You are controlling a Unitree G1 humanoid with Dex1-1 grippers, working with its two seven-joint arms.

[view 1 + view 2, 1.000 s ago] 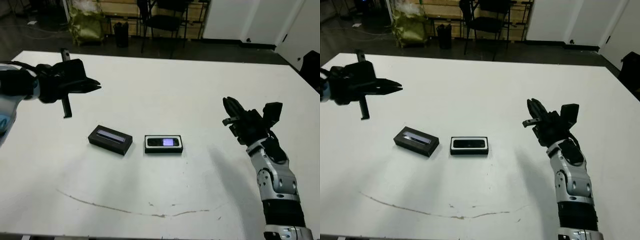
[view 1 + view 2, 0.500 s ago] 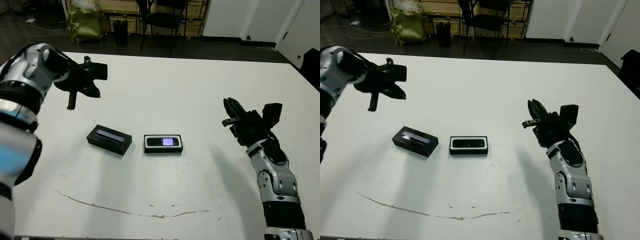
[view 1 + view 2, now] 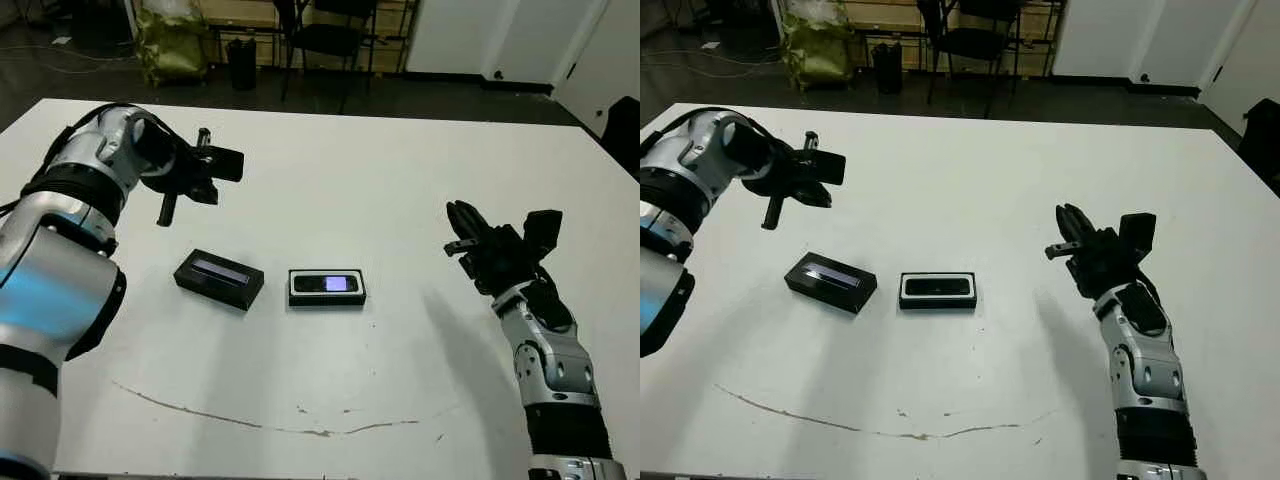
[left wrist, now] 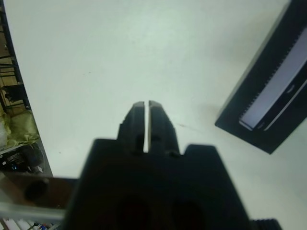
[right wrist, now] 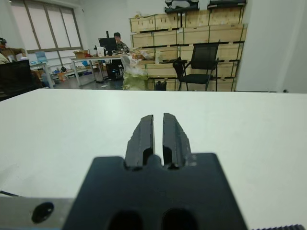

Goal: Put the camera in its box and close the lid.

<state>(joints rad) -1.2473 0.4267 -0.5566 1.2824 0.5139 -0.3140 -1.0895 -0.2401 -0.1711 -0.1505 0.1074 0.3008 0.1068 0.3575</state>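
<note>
White table [image 3: 400, 170], lid [image 3: 219, 279], box [image 3: 327, 288], possibly holding camera [image 3: 327, 284]

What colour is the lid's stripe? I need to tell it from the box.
Pale grey-blue on the black lid, clearest in the left wrist view.

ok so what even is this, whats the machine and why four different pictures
It is a humanoid robot with two arms at a white table. Two pictures come from its head, looking down; two come from cameras on its wrists. The left claw and right claw are both shut and hold nothing. On the table lie a black lid with a pale stripe and, beside it, a white-lined box with a slim black camera already inside.
</note>
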